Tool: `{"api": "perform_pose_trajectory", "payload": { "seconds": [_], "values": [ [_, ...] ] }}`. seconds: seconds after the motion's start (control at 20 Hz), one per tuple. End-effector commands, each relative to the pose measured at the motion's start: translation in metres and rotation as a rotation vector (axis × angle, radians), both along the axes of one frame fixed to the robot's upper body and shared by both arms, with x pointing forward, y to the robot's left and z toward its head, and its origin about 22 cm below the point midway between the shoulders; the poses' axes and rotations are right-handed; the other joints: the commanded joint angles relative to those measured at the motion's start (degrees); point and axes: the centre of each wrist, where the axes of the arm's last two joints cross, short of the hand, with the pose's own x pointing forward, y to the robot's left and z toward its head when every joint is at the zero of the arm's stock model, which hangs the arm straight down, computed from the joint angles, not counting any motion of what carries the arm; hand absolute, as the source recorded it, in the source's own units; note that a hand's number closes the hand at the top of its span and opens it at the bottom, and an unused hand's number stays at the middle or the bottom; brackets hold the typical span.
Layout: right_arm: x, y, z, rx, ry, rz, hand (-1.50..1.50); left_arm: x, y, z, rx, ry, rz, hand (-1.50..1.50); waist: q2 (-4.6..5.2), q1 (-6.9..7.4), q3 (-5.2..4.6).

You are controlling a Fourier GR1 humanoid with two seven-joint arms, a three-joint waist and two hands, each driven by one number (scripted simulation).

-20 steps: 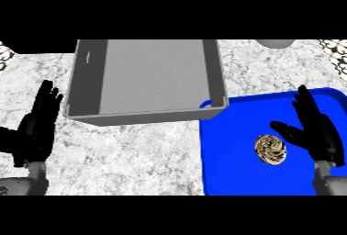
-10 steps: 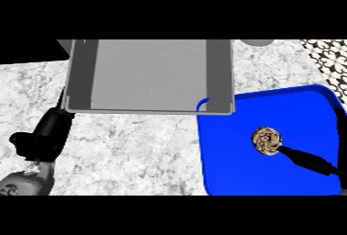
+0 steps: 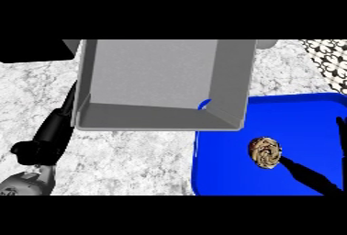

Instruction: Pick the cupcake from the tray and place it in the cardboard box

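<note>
The cupcake [image 3: 265, 152], brown with a swirled top, sits on the blue tray [image 3: 224, 179] at the right. My right hand [image 3: 308, 176] comes in from the lower right and is open. One straight finger points up-left, its tip at the cupcake's lower right edge. Another fingertip [image 3: 339, 125] shows at the right border; the palm is out of view. The grey open-topped box [image 3: 163, 78] stands at the top centre with a small blue curved patch visible inside at the near right, its near right corner overlapping the tray's far left corner. My left hand [image 3: 53, 131] lies edge-on along the box's left wall, fingers straight.
The counter top [image 3: 129, 160] is pale marble. A patterned surface [image 3: 331, 57] shows at the far right corner. My left forearm [image 3: 24, 183] enters at the lower left.
The right hand has dropped from upright over the tray to low at the lower right, one finger reaching the cupcake. The left hand turned edge-on beside the box. The view has closed in.
</note>
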Motion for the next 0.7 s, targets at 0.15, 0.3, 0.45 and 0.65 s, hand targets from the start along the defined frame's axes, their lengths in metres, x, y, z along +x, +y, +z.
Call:
{"api": "perform_pose_trajectory", "payload": {
  "seconds": [0.15, 0.3, 0.45, 0.65],
  "values": [
    [-0.030, 0.054, 0.050, 0.041, 0.223, -0.038, -1.50, -0.001, -0.019, -0.019, -0.001, 0.102, -0.081, 0.00, 1.52, 1.22, 0.08],
    [-0.044, 0.074, 0.072, 0.066, 0.276, -0.069, -1.50, 0.002, -0.024, -0.018, 0.003, 0.104, -0.119, 0.00, 1.67, 2.53, 0.32],
    [-0.051, 0.086, 0.094, 0.093, 0.291, -0.107, -1.50, 0.004, -0.023, -0.014, -0.006, 0.097, -0.141, 0.00, 1.84, 3.87, 0.32],
    [-0.038, 0.096, 0.092, 0.126, 0.278, -0.166, -1.50, 0.009, -0.037, -0.018, -0.006, 0.090, -0.153, 0.00, 1.80, 4.62, 0.54]
  ]
}}
